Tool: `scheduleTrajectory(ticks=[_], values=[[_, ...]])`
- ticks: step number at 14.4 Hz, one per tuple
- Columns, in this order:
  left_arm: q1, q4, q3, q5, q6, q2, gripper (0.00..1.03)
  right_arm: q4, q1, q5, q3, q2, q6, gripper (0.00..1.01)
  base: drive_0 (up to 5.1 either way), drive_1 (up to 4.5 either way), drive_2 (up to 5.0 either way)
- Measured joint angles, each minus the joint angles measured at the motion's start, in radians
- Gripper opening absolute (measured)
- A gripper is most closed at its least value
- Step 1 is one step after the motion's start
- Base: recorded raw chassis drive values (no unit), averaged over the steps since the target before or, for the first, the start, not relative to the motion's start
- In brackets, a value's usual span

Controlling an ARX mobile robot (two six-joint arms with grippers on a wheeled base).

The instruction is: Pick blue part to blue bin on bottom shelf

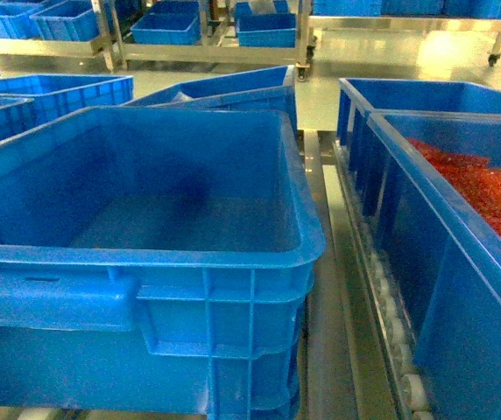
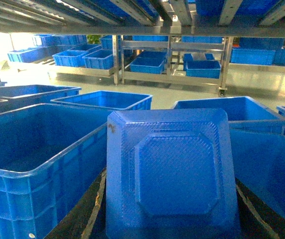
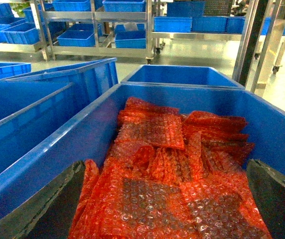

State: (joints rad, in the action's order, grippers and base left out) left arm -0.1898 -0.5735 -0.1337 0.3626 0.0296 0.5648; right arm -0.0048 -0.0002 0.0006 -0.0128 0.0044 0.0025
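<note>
The left claw (image 2: 170, 219) pinches the blue part (image 2: 170, 174), held up just right of the blue bin (image 2: 38, 149). The right claw (image 3: 167, 209) hangs spread over red bubble-wrap pieces (image 3: 167, 164) in the neighbouring crate (image 3: 282, 124).

Bright overhead light washes the floor (image 1: 443, 52) to near white in the head view, with glare along the far racks. The blue bin (image 1: 145, 254) holds a soft shadow on its inner far wall. All three views are slightly soft and grainy. In the left wrist view shelf beams cross the upper left corner; the near edges lie dark.
</note>
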Motion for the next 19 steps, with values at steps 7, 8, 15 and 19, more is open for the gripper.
scheduleTrajectory(ticks=[7, 8, 15, 19], values=[[0.000, 0.000, 0.000, 0.000, 0.000, 0.000, 0.44, 0.000, 0.000, 0.000, 0.000, 0.000, 0.000, 0.98, 0.0, 0.00, 0.0], [0.000, 0.000, 0.000, 0.000, 0.000, 0.000, 0.44, 0.000, 0.000, 0.000, 0.000, 0.000, 0.000, 0.98, 0.0, 0.00, 0.0], [-0.013, 0.295, -0.069, 0.086, 0.070, -0.016, 0.44, 0.000, 0.000, 0.000, 0.000, 0.000, 0.000, 0.98, 0.0, 0.00, 0.0], [-0.024, 0.251, -0.069, 0.082, 0.077, 0.014, 0.44, 0.000, 0.000, 0.000, 0.000, 0.000, 0.000, 0.98, 0.0, 0.00, 0.0]])
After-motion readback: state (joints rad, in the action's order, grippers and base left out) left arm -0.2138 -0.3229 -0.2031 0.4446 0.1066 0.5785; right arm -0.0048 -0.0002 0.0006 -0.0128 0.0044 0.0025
